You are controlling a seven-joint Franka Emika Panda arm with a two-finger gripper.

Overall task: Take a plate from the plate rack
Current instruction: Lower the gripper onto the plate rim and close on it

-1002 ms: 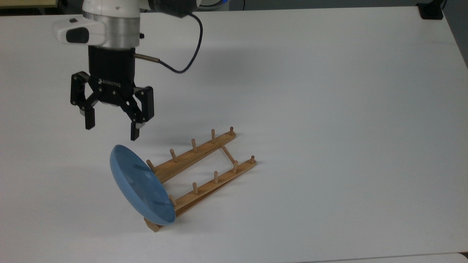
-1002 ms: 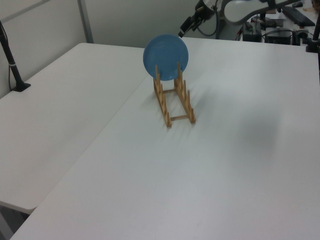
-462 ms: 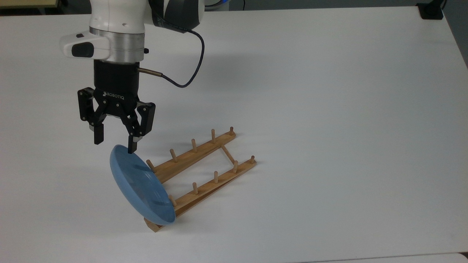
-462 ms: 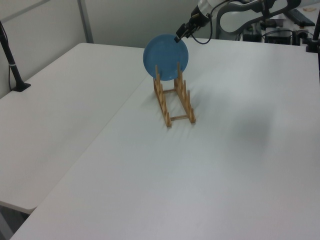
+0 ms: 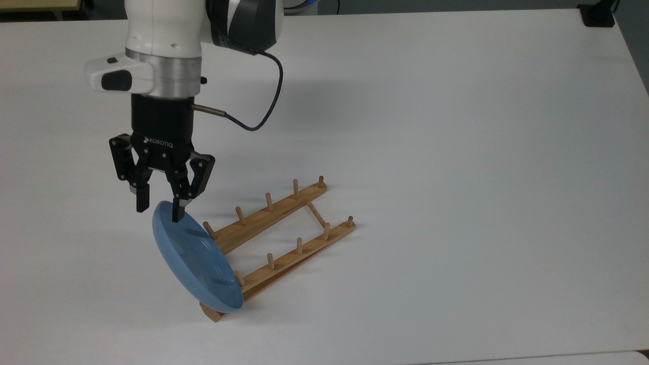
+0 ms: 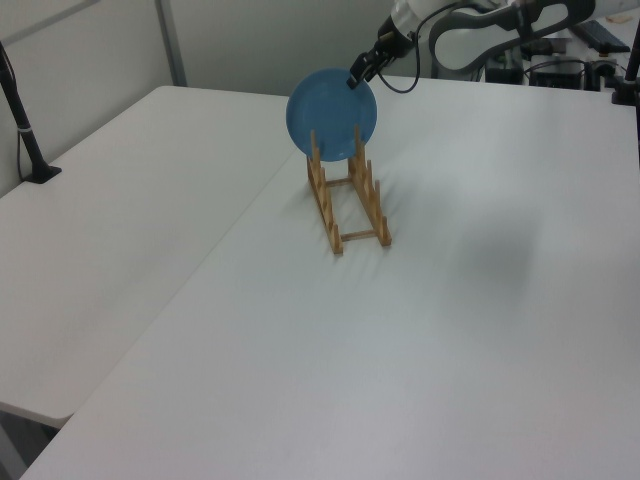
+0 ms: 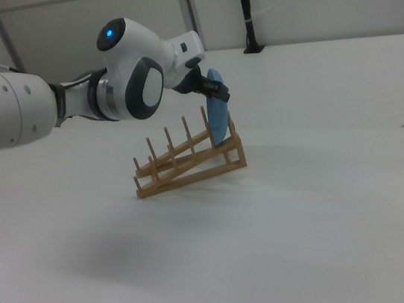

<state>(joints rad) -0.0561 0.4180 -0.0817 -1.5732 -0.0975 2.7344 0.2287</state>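
Note:
The light-blue plate (image 5: 197, 258) stands on edge in the end slot of the wooden plate rack (image 5: 284, 203), at the top view's lower left. My gripper (image 5: 159, 208) points down over the plate's upper rim, one finger on each side of it. The jaws are partly closed but still apart, and the left finger stands clear of the rim. In the left view the gripper (image 6: 355, 80) meets the plate (image 6: 330, 110) at its upper right edge, above the rack (image 6: 375, 215). In the right view the plate (image 7: 217, 115) leans on the rack (image 7: 190, 172) just under the gripper (image 7: 216, 89).
The white table (image 5: 456, 152) stretches wide around the rack. A black clamp base (image 5: 598, 15) sits at its far right corner in the top view. A black pole (image 6: 25, 130) stands at the left view's left edge. The gripper's cable (image 5: 263, 101) loops beside the wrist.
The gripper has come down from above the plate until its fingers straddle the upper rim, and the jaws have narrowed. Plate and rack have not moved.

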